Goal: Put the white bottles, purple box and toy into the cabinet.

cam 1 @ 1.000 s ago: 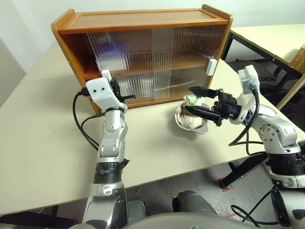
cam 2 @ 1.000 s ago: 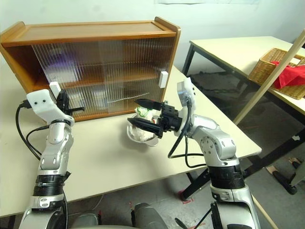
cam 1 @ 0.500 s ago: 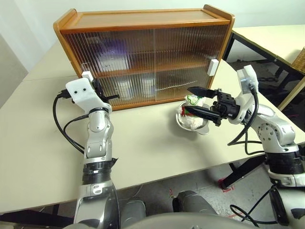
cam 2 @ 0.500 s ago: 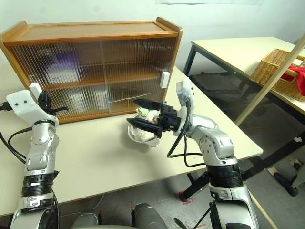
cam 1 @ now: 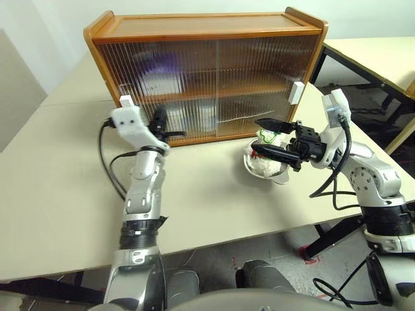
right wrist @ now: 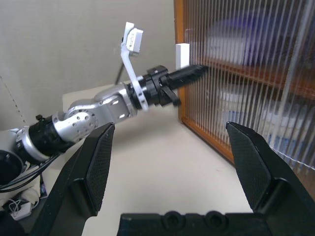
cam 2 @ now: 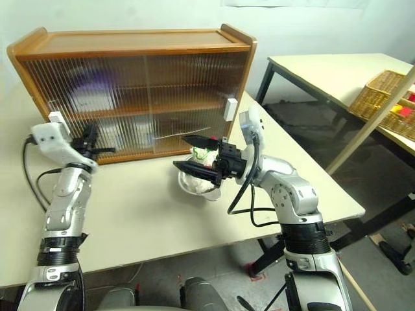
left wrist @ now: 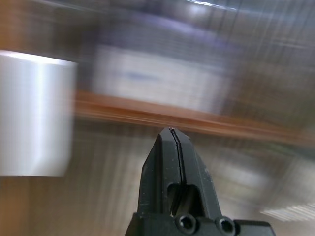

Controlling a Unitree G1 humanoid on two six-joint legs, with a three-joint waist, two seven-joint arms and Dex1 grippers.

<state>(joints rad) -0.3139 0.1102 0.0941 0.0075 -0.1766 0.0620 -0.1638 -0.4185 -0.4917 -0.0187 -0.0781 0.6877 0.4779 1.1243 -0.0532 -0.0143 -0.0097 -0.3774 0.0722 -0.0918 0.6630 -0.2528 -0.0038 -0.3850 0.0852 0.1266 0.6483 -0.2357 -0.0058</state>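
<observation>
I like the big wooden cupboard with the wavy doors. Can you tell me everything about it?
The cabinet is a wide brown wooden box standing on the pale table. Its two ribbed, see-through sliding doors look shut, each with a white block handle at its outer edge. One middle shelf shows through; blurry purple and white shapes sit behind the ribs. The left gripper is at its lower front.

A pale beige table (cam 1: 58,168) is carrying the brown wooden cabinet (cam 1: 207,29), standing just beyond the left gripper (cam 1: 174,134), and a shiny steel bowl (cam 1: 259,172) sitting directly beneath the right gripper (cam 1: 264,137).
</observation>
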